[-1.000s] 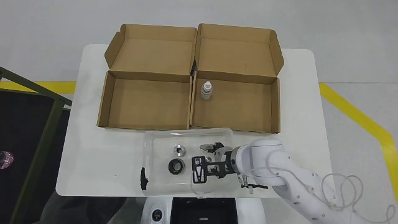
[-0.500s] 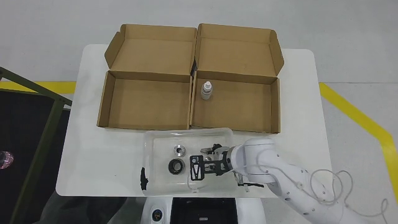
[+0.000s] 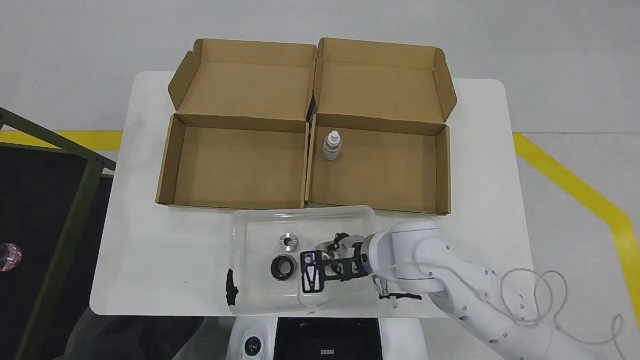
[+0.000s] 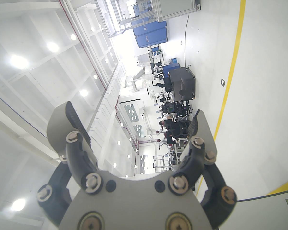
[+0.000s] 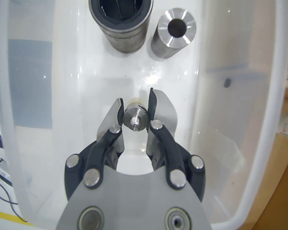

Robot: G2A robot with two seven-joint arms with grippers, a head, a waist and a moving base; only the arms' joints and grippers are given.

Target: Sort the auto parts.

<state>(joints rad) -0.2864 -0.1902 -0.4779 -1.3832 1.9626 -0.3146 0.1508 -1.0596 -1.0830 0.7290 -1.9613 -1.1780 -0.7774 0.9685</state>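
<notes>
A clear plastic bin (image 3: 250,225) stands at the table's front and holds the parts. My right gripper (image 5: 135,98) is inside it, shut on a small silver metal cylinder (image 5: 134,120) just above the bin floor. Beyond the fingers stand a dark linear bearing (image 5: 121,13) with a black bore and a silver sleeve (image 5: 175,32), both upright. From above, the right gripper (image 3: 312,270) is beside the dark bearing (image 3: 284,268), with the silver sleeve (image 3: 288,240) behind it. My left gripper (image 4: 134,111) is open, holds nothing and faces the room.
Two open cardboard boxes sit behind the bin, the left box (image 3: 235,165) bare and the right box (image 3: 385,170) holding a small white bottle (image 3: 331,145) at its far-left corner. The bin walls (image 5: 232,120) close in on both sides of the right gripper.
The right gripper has edged a little to the left inside the bin, closer to the dark bearing. The boxes and bottle have not moved.
</notes>
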